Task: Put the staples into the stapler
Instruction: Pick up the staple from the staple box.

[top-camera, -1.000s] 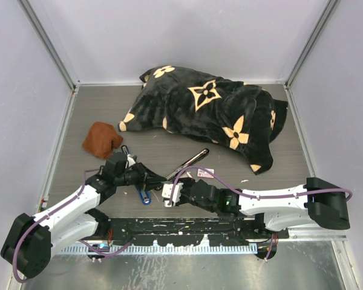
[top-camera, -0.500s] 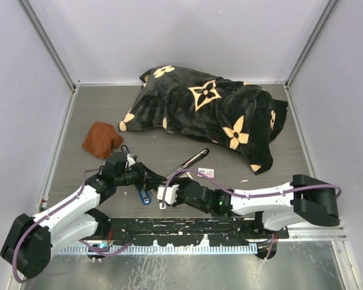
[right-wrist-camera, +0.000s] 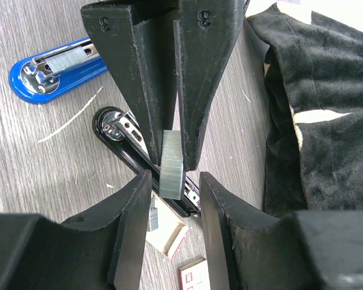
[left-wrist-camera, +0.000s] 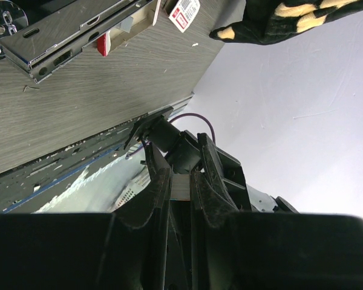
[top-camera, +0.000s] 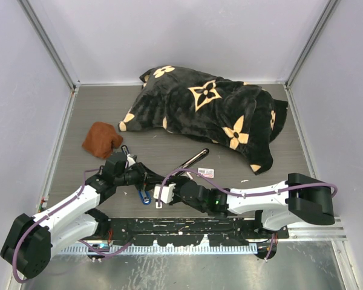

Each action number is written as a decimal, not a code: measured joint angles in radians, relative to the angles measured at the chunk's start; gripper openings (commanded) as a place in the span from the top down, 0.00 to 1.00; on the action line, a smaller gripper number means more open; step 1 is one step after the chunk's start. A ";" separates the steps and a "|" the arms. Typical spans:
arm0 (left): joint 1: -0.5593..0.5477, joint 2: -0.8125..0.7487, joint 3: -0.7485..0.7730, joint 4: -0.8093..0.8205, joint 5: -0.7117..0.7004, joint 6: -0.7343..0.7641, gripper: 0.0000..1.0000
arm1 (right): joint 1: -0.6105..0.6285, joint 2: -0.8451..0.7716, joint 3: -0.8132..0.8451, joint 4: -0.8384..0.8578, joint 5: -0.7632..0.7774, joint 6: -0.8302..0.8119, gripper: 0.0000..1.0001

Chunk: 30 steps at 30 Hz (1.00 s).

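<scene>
Left gripper (left-wrist-camera: 180,178): closed on a short grey staple strip (right-wrist-camera: 170,151), pinched between its two fingers. You can see the strip poking out past the fingertips toward the right gripper (right-wrist-camera: 175,181).

Right gripper: jaws apart. The free end of the strip sits between its two fingers, with a gap showing on either side. It does not appear to be touching the strip.

The two grippers meet tip to tip, low over the near part of the desk (top-camera: 272,163).

Directly beneath both sets of tips lies the black stapler (right-wrist-camera: 122,140), flat on the desk with its metal channel showing. The blue stapler (right-wrist-camera: 24,81) is just off to the side of the left gripper's fingers, with a row of staples visible in its channel.

The staples box (top-camera: 206,173), white with a red-pink label, rests on the desk just beyond the right gripper's wrist. Its pale inner tray (right-wrist-camera: 168,234) lies apart from it, right under the right gripper's fingers beside the black stapler.

Well past both grippers: a black patterned blanket (top-camera: 212,112) and a brown cloth (top-camera: 101,139).
</scene>
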 measured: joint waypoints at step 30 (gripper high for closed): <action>0.002 0.003 -0.006 0.018 0.001 -0.005 0.70 | 0.007 0.050 0.029 0.008 0.036 -0.035 0.81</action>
